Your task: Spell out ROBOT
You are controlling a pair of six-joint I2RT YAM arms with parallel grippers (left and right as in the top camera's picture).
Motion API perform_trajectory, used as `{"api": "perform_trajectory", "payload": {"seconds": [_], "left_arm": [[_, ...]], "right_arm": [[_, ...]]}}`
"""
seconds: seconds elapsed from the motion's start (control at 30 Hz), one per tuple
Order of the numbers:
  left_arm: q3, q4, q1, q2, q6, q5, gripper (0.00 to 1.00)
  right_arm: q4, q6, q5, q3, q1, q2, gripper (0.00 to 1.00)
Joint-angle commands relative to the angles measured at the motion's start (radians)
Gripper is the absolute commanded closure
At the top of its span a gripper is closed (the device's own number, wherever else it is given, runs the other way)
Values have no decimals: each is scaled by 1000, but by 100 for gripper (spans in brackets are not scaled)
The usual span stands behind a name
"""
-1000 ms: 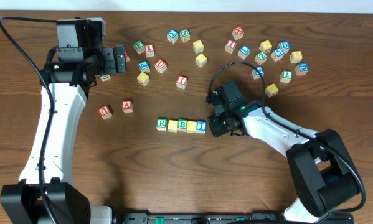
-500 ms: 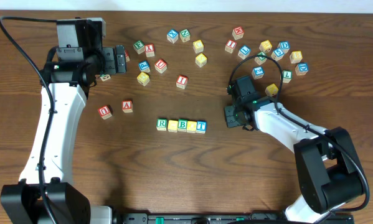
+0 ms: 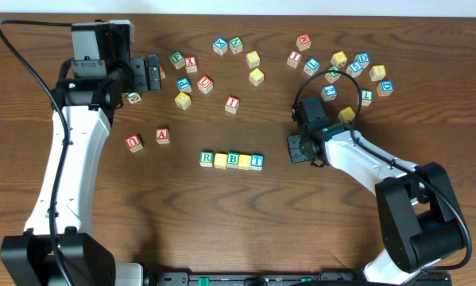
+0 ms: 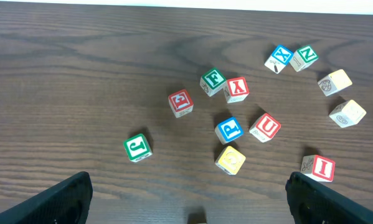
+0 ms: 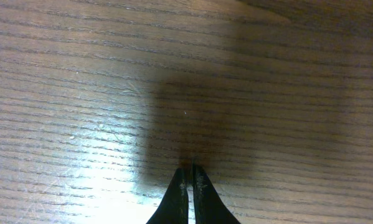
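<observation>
Wooden ROBOT [image 3: 232, 160] row, green R, yellow, green B, yellow, blue T; left claw [image 3: 156, 75] spread, right claw [image 5: 190, 179] pressed together.

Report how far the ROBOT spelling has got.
Done: five cubes sit in a row, green R, yellow, green B, yellow, blue T. In hand: nothing; the right jaws are shut and empty right of the T, the left jaws open near loose cubes. Left: seemingly nothing, though the yellow faces show no legible O.
</observation>
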Motion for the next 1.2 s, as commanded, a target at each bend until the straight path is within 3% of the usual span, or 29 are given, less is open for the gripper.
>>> {"api": "perform_trajectory", "payload": {"seconds": [0.0, 0.17, 0.27, 0.6, 0.73, 0.87, 1.03, 1.17], "left_arm": [[13, 1, 1, -15, 5, 13, 2], [5, -11, 1, 2, -5, 13, 2], [-12, -18, 1, 24, -6, 14, 26], [-55, -177, -58, 201, -28, 24, 27], [-72, -198, -119, 247, -28, 112, 27], [-92, -201, -194, 248, -57, 108, 27], [-93, -211, -255, 248, -87, 36, 42], [-93, -248, -269, 248, -93, 19, 44]], "right_arm": [[-5, 14, 14, 9, -8, 7, 99], [5, 14, -13, 9, -8, 7, 99], [13, 14, -25, 9, -8, 7, 99], [39, 15, -41, 9, -8, 7, 99], [46, 15, -46, 9, -8, 7, 99], [46, 14, -46, 9, -8, 7, 99], [46, 14, -46, 9, -8, 7, 99], [46, 14, -46, 9, -8, 7, 99]]}}
